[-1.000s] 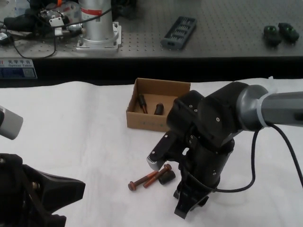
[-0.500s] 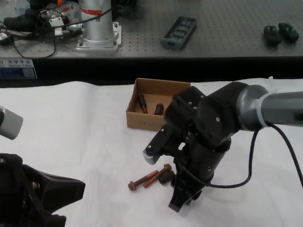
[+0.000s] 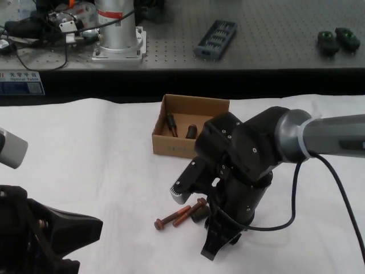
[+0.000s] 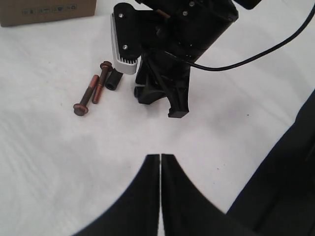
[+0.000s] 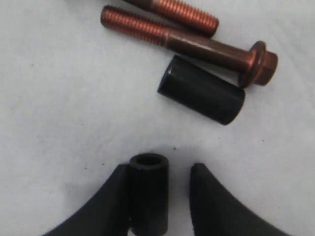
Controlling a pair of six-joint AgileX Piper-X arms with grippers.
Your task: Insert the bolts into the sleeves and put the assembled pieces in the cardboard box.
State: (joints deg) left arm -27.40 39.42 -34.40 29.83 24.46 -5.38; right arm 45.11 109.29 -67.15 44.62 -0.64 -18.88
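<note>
White paper covers the worktop. My right claw is parted around a black sleeve, which touches one finger and stands clear of the other. A second sleeve lies near, just beside a copper bolt. My left claw is closed and empty, well apart from them.

The right arm extends in from the right, wrist bent steeply down. The right gripper has its fingers parted. The left gripper hangs with fingertips pressed together.
</note>
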